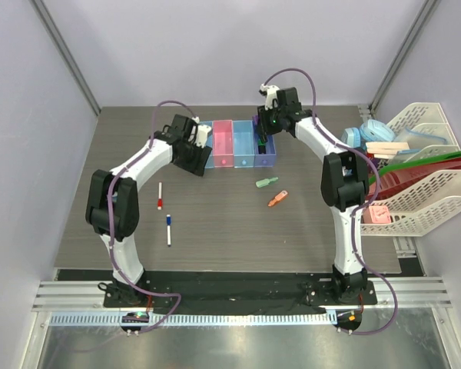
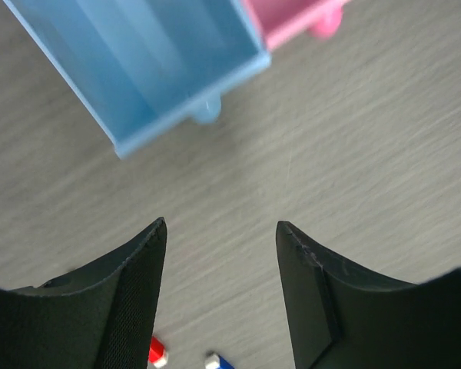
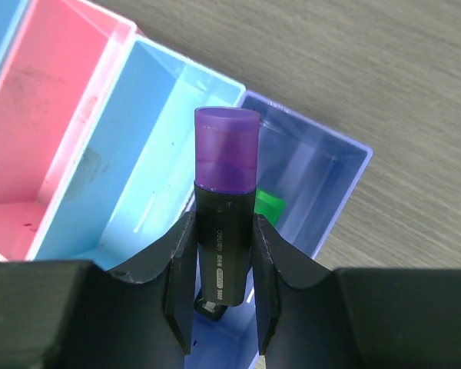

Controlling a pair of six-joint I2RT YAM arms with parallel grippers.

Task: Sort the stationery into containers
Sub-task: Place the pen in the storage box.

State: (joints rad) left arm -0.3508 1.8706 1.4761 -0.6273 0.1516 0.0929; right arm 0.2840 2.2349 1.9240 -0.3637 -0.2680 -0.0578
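Observation:
My right gripper [image 3: 223, 223] is shut on a black highlighter with a purple cap [image 3: 225, 146], held upright over the purple bin [image 3: 326, 173]. A green-capped highlighter [image 3: 269, 204] lies inside that bin. The joined containers [image 1: 232, 144] stand at the back, pink [image 3: 46, 131] next to light blue [image 3: 131, 154]. My left gripper [image 2: 221, 225] hangs open and empty over the table, just in front of the blue bin [image 2: 154, 69]. A red-capped marker [image 1: 160, 196] and a blue-capped marker [image 1: 169, 228] lie at front left. A green piece [image 1: 266, 182] and an orange piece [image 1: 277, 199] lie mid-table.
White mesh racks [image 1: 430, 204] with folders and books fill the right side, close to my right arm. A small pink item [image 1: 379, 214] and a blue round thing [image 1: 352, 136] sit by the racks. Grey walls close in the back and sides.

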